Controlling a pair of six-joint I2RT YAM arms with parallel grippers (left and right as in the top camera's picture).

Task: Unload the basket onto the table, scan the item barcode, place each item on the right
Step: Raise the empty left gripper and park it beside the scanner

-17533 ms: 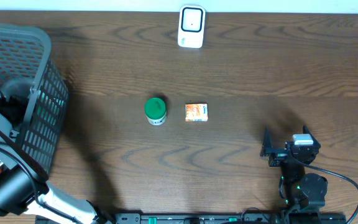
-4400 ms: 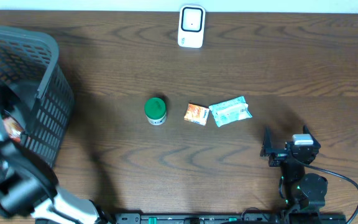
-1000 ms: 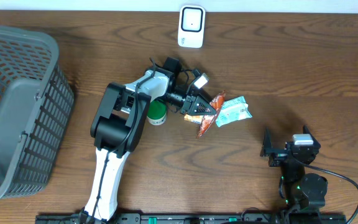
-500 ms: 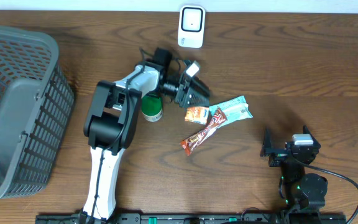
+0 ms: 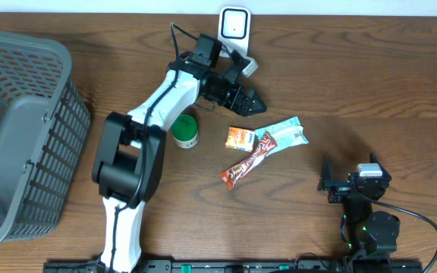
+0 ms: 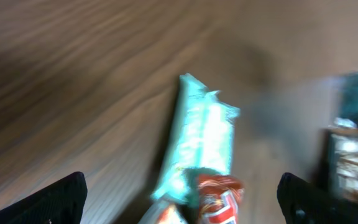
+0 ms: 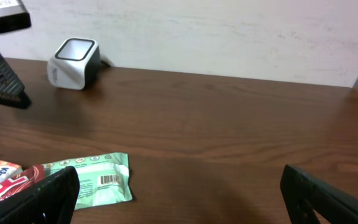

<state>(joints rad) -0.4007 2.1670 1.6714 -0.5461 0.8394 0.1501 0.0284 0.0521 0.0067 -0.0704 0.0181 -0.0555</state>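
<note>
Got the left pincer (image 5: 255,105) up toward the back of the tabletop (image 5: 370,83), just below and right of the white scanner (image 5: 234,30), not touching it. Spread wide going by the left wrist view, with both fingertips (image 6: 58,199) way out at the bottom corners and gripping nothing. Bit blurry there though.

Can see the red snack bar (image 5: 249,161) lying flat mid-tabletop on a slant, with its upper end meeting the mint-green packet (image 5: 285,134) and sitting just beside the small orange packet (image 5: 240,138). Hard to call over or under from overhead, but looks like on top of the mint one's end from the left wrist.

Spotting a barcode (image 7: 110,180) facing up on the mint packet in the right wrist view.

Also got a green-lidded jar (image 5: 185,133) left of the orange packet, close by the left arm, and a grey basket (image 5: 21,114) way over at the left edge.

Seeing the right pincer (image 5: 325,176) down at the near right, well apart from the items, fingers wide too, empty.
</note>
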